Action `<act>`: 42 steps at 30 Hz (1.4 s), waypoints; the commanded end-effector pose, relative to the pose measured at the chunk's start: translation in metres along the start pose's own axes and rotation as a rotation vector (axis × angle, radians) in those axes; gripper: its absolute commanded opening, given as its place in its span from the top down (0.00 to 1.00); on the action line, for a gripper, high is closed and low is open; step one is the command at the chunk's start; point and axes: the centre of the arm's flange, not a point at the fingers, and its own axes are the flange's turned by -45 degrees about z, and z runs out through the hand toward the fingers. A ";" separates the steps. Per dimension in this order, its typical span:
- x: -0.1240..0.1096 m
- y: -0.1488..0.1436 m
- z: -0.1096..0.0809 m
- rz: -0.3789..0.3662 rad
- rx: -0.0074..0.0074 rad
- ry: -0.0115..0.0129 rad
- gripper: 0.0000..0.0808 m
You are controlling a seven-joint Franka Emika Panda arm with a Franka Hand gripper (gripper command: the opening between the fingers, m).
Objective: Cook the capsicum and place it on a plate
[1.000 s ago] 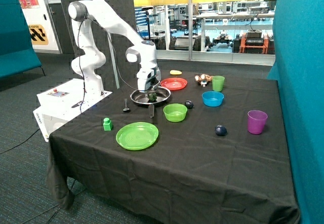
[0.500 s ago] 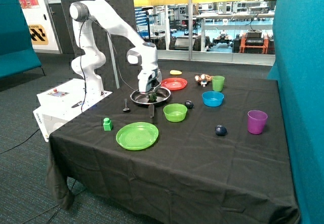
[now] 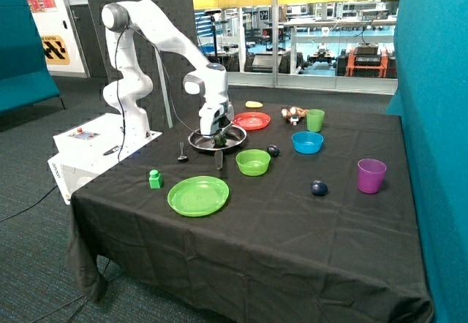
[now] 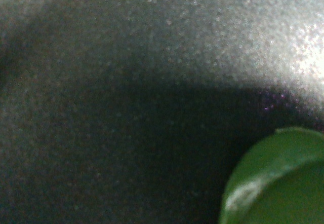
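Observation:
The capsicum (image 3: 220, 141) is a small dark green lump lying in the round metal pan (image 3: 238, 136) near the middle of the table. My gripper (image 3: 218, 134) reaches down into the pan right over the capsicum, and from outside I cannot make out whether it holds it. The wrist view is pressed close to the pan's grey floor (image 4: 152, 57), with a rounded piece of the green capsicum (image 4: 276, 183) at the picture's corner. The red-orange plate (image 3: 251, 120) sits just behind the pan with nothing on it.
A bright green plate (image 3: 198, 195), a green bowl (image 3: 253, 161) and a light green cube (image 3: 155, 179) lie in front of the pan. A blue bowl (image 3: 307, 142), green cup (image 3: 315, 120), purple cup (image 3: 371, 175) and two dark blue balls (image 3: 319, 188) stand toward the teal wall.
The gripper has sunk a little lower into the pan, closer onto the capsicum. Nothing else on the table has moved.

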 end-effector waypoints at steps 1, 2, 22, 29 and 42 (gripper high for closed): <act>0.001 0.002 0.004 0.006 -0.0001 0.0028 0.13; 0.002 0.002 0.004 0.006 -0.0001 0.0028 0.14; 0.004 0.001 0.009 0.018 0.0000 0.0028 0.99; 0.003 0.001 0.009 0.034 0.0000 0.0028 1.00; 0.002 -0.002 0.011 0.011 0.0000 0.0028 1.00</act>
